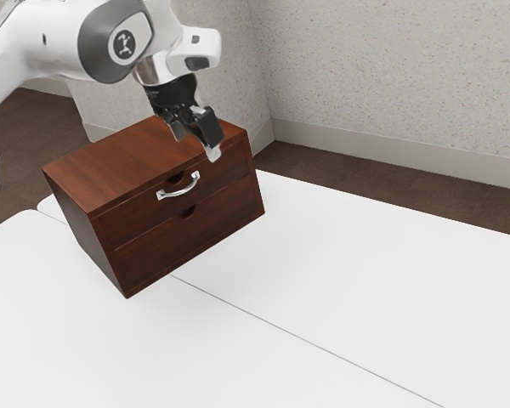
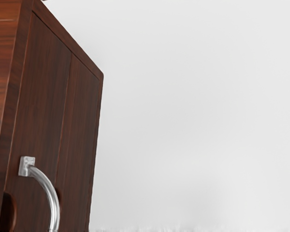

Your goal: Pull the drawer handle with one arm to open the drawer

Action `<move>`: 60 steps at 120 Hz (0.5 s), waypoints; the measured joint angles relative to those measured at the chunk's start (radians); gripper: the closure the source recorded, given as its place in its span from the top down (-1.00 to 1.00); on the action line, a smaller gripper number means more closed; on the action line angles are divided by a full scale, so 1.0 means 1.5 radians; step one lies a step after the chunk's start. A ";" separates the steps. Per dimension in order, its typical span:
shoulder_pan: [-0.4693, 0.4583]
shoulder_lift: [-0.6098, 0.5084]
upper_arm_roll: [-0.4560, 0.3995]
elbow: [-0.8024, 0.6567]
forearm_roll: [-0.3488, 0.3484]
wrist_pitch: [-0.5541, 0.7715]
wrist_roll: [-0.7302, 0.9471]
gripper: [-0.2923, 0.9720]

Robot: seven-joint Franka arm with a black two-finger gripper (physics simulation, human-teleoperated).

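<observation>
Jaws-first: parted, gripping nothing, poised just above the front top edge of the wooden cabinet (image 1: 127,166), toward its end at the exterior view's right. Black fingers (image 1: 209,129) angled downward, with one pale tip close over the upper drawer (image 1: 225,174). Well apart from the silver handle (image 1: 178,186), mounted near the middle of that drawer front over a small rounded notch. Seen from the wrist as a curved metal bar (image 2: 46,191) on a square mount against dark reddish wood. Below, a lower drawer (image 1: 195,234) with a notch of its own. Both fronts flush with the cabinet face, shut.

On the white arm (image 1: 34,42), a round emblem (image 1: 123,42) on a grey joint cap, too small to read.

Underneath, a plain white counter (image 1: 365,280) crossed by a thin diagonal seam (image 1: 280,331). Beyond, a speckled off-white wall (image 1: 391,59), pale baseboard (image 1: 391,149) and dark brown floor (image 1: 408,183).
</observation>
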 joint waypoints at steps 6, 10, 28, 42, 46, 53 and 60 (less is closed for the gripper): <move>0.005 0.001 0.002 -0.003 -0.007 -0.007 0.009 0.54; 0.007 0.002 0.003 -0.007 -0.010 -0.009 0.014 0.54; 0.012 0.021 0.010 -0.024 -0.019 -0.016 0.039 0.54; 0.016 0.046 0.013 -0.025 -0.018 -0.019 0.060 0.54; 0.017 0.051 0.014 -0.025 -0.016 -0.017 0.065 0.54; 0.017 0.056 0.015 -0.025 -0.006 -0.013 0.073 0.54; 0.017 0.062 0.016 -0.025 0.008 -0.010 0.081 0.54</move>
